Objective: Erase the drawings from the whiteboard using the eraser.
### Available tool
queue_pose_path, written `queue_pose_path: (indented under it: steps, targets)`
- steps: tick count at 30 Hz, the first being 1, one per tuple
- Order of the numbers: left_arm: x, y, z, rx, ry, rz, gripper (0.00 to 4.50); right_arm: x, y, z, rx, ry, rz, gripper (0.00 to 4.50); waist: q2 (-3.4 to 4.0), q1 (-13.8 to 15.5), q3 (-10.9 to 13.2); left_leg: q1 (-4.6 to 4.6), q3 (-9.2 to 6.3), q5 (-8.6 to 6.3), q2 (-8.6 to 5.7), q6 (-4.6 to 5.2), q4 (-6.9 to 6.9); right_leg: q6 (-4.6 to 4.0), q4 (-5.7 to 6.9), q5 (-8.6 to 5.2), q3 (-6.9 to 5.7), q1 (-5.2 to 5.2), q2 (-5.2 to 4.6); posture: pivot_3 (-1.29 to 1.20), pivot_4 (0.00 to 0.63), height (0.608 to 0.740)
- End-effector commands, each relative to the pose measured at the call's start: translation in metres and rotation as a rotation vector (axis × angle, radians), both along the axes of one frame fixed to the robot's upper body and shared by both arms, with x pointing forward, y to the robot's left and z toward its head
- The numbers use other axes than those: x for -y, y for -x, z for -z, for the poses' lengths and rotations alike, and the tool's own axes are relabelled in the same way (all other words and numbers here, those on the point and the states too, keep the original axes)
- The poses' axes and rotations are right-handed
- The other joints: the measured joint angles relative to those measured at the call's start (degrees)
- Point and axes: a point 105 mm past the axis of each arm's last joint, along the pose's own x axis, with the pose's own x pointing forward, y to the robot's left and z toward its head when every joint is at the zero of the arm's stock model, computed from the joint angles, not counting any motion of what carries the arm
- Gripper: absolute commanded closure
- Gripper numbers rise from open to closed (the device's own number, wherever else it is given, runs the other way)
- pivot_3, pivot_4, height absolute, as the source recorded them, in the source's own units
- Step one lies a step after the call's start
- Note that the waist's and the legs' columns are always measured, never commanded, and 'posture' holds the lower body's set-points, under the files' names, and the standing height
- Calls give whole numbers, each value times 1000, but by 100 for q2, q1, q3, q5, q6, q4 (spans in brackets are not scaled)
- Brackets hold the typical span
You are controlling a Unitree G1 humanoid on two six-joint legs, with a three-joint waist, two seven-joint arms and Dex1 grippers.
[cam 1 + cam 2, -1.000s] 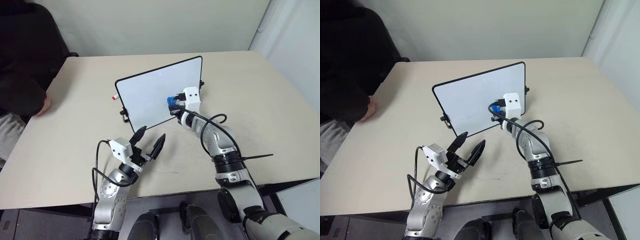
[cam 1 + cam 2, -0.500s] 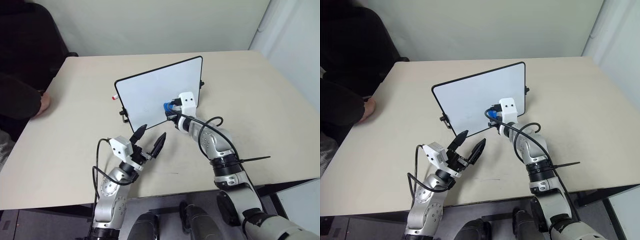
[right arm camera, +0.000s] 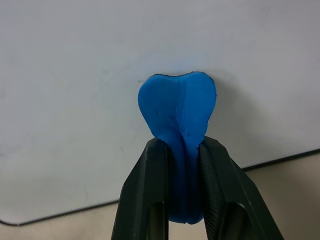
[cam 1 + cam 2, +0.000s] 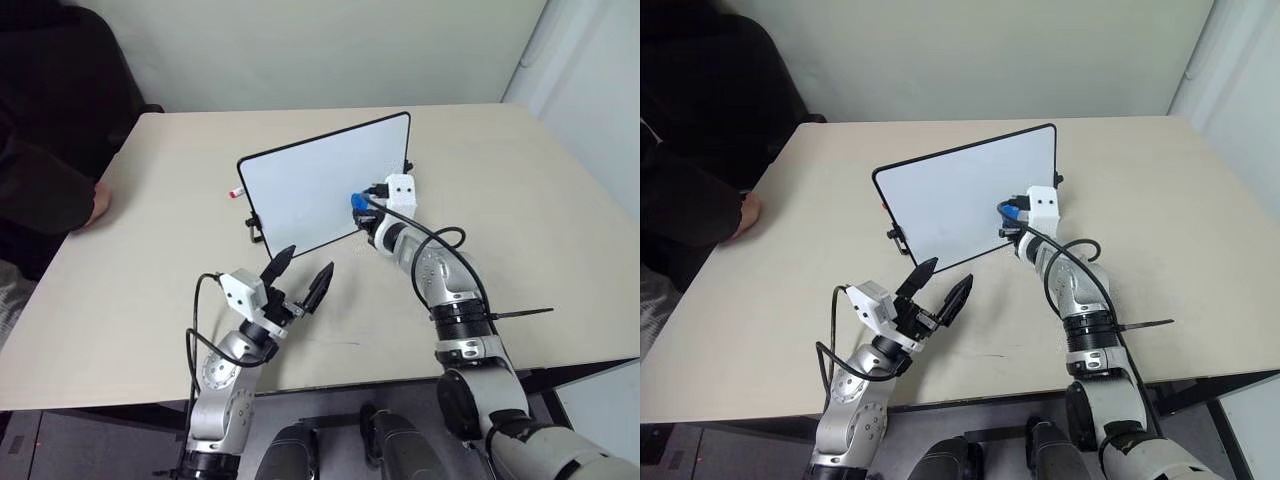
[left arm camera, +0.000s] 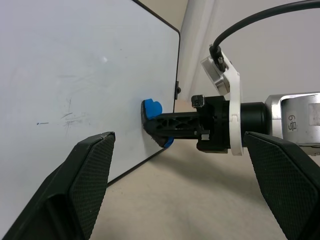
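— Squeezing the eraser (image 3: 177, 112) between its fingers, our right gripper (image 4: 364, 208) presses it on the whiteboard (image 4: 300, 185) near its 4 o'clock corner. Soft foam, we judge: it bulges.
— Light too. The board's smooth and stiff on small feet; it may slide on the desk (image 4: 540, 200). Our left gripper (image 4: 297, 276) hangs apart, empty.
— A short blue stroke and some thin dark scribbles that we can make out, and faint smudges.

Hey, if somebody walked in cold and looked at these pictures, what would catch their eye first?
Probably the bright blue eraser, squeezed in the right gripper and pressed against the whiteboard near its lower right corner. The board stands propped in the middle of the beige table. Nearer the robot, the left gripper hovers open and empty above the table.
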Motion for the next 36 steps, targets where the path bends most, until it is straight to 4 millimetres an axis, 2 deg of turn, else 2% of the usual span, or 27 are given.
queue_pose_path:
  steps: [1,8,12,15,19,22,25,30,34,36]
  targets:
    - [2,0,-8,36,5,5,0,-6,2,-42,133,-61,-26,4051,0,-1,0,-1,1,-1,0,-1,-2,0,1,0,-1,-3,0,0,150,740]
    - [0,0,-8,35,10,1,0,-31,18,-33,120,-29,-143,4051,0,-26,0,-4,2,-14,1,-10,-7,4,1,10,-3,-14,0,0,150,740]
    - [0,0,-8,34,12,-2,0,-54,34,-20,97,33,-265,4051,0,-41,0,-3,0,-15,3,-10,-11,3,2,12,-9,-16,1,0,150,740]
    - [0,1,-8,36,9,3,0,-55,38,-15,91,54,-296,4051,0,-25,0,-3,-2,-15,3,-11,-11,3,2,11,-10,-15,1,0,150,740]
    - [0,2,-8,34,9,4,0,-34,29,-19,102,52,-226,4051,0,14,0,-5,-1,-15,1,-10,-6,3,-1,11,-8,-11,0,0,150,740]
    - [1,3,-8,33,8,5,0,-3,20,-23,107,44,-131,4051,-1,67,-1,-5,-3,-14,-2,-9,-1,4,-4,11,-6,-5,-2,0,150,740]
    - [2,5,-8,33,9,8,0,26,21,-27,111,54,-71,4051,-1,109,-1,-7,-5,-12,-10,-5,1,5,-4,11,-5,-3,-8,0,150,740]
    - [4,7,-7,27,13,17,0,63,38,-29,93,117,-29,4051,-2,111,-1,-6,-3,-19,-13,-1,-4,20,-2,4,-6,-4,-11,0,150,740]
    - [7,8,-5,20,21,19,0,101,60,4,-115,311,10,4051,-2,121,-1,-4,-3,-21,-13,1,-6,34,-1,0,-7,0,-11,0,150,740]
    - [7,8,-4,18,23,19,0,109,71,9,-165,328,-5,4051,-2,123,-1,-1,-1,-20,-13,3,-4,40,-3,-1,-6,7,-12,0,150,740]
